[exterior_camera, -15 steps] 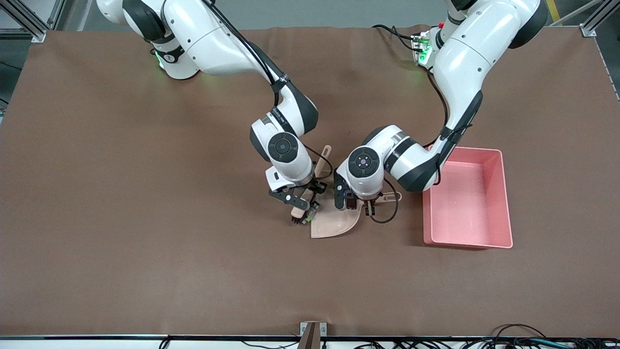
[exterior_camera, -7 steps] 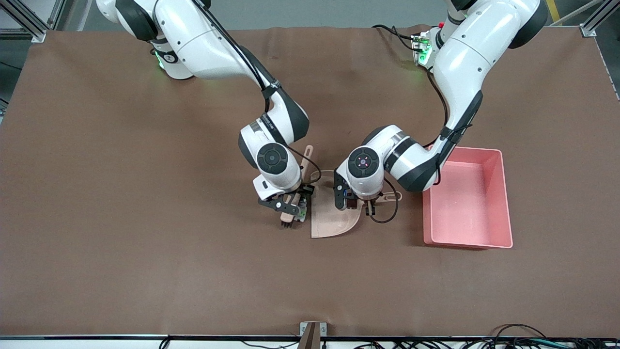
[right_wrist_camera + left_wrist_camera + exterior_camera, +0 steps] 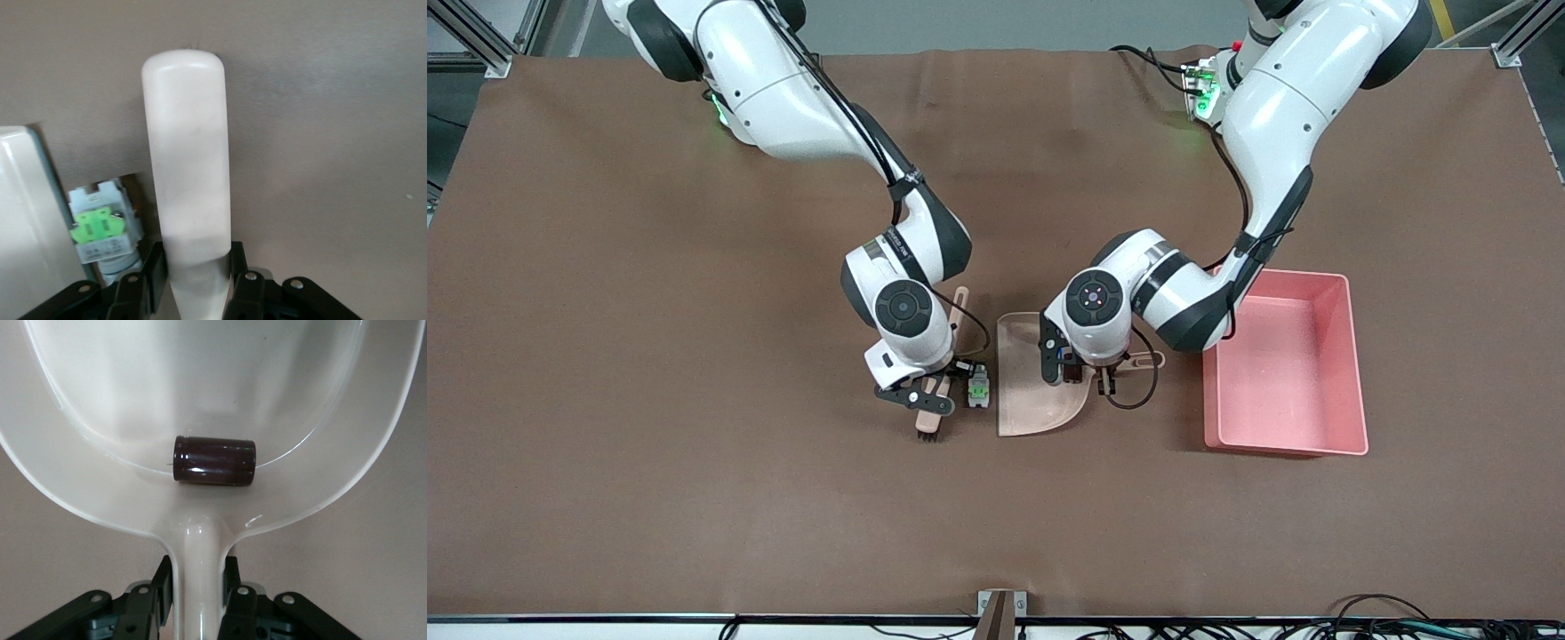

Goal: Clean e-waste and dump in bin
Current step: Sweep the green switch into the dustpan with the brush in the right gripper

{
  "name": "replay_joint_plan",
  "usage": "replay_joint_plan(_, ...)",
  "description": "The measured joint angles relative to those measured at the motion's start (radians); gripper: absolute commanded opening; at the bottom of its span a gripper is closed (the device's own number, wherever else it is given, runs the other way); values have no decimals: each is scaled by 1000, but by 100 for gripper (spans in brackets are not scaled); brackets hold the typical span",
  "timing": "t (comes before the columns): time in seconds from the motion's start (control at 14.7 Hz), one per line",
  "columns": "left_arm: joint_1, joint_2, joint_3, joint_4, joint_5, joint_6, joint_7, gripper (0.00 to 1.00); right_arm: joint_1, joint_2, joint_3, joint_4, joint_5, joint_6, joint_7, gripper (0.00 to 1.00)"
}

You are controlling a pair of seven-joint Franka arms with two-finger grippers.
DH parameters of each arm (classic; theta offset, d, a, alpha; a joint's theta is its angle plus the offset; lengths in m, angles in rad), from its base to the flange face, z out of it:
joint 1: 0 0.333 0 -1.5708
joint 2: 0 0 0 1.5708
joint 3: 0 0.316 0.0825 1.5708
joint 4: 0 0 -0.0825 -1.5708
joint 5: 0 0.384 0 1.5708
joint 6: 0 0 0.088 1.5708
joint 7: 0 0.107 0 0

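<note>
1. The right pincer [image 3: 925, 402] is down near the middle of the tabletop, clamped on the handle of a small beige brush [image 3: 930, 416]; the right wrist view shows its fingers [image 3: 148, 277] pressed against both sides of that handle, and the dark bristles point toward the tabletop's camera-side edge.
2. The whitish-grey component [image 3: 979, 390], with its bright green part on top, lies on the brown tabletop [image 3: 649, 356] just beside the brush, between it and the straight open edge of the dustpan [image 3: 1032, 404], which faces the right arm's end of the tabletop. In the right wrist view the component [image 3: 103, 230] sits close against the brush [image 3: 190, 187], with the dustpan's rim [image 3: 27, 200] next to it.
3. The dustpan rests flat near the tabletop's middle. The left pincer [image 3: 1089, 378] grips its handle; the left wrist view shows the fingers [image 3: 163, 583] closed on the handle's neck.
4. The dark maroon cylinder [image 3: 215, 460] lies on its side inside the dustpan [image 3: 80, 473], close to where the handle joins the pan. It is partly hidden under the left wrist in the front view.
5. The pink bin [image 3: 1352, 356] stands toward the left arm's end of the tabletop, near the dustpan's handle tip but apart from it.
</note>
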Motion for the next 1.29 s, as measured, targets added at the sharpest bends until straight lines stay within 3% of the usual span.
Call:
replay_joint_plan(0.48,-1,0,0,0,0,-2,0,22,38,32,14,2,1,65,69,0)
replay_joint_plan(1.29,-1,0,1,3,0,-9,0,22,55,38,48,45,94,54,134,0)
